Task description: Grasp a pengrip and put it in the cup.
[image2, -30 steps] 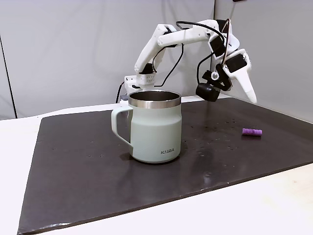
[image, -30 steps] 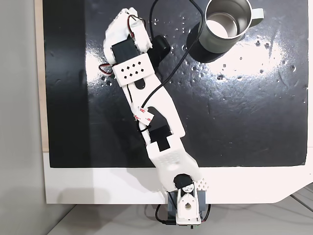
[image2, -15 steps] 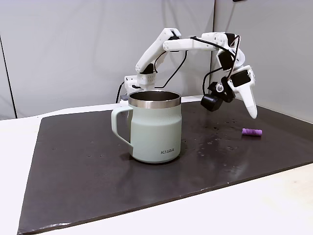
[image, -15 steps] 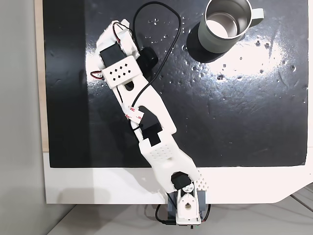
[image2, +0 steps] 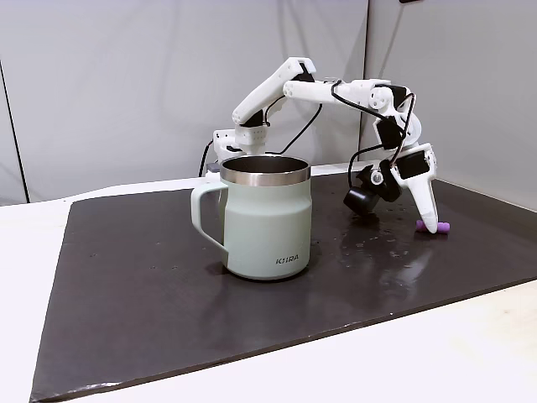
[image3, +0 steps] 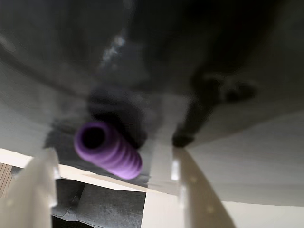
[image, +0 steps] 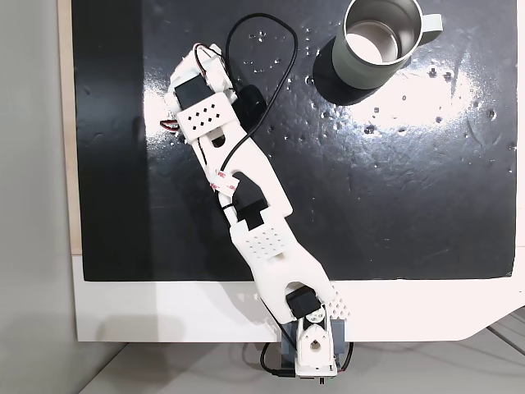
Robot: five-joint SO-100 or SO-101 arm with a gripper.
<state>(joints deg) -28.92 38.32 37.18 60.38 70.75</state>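
The pengrip (image3: 109,150) is a small purple ribbed tube lying on the black mat, seen end-on in the wrist view between my two white fingers (image3: 37,187). My gripper (image3: 114,157) is open, with one finger on each side of the tube and a gap to each. In the side fixed view my gripper (image2: 430,222) hangs low over the mat with its white fingertip right beside the pengrip (image2: 443,227). The cup (image2: 265,217), a grey-green mug with a steel rim, stands upright well to the left there. It sits at the top right in the top-down fixed view, cup (image: 376,43).
My white arm (image: 250,213) stretches from its base at the bottom edge up and to the left across the black mat (image: 410,180). A black cable (image: 279,49) loops above the wrist. The mat lies on a white board (image: 164,308).
The arm has drawn back slightly toward its base in the top-down view and dropped toward the mat. The gripper came down from mid-air to the pengrip, which has not moved.
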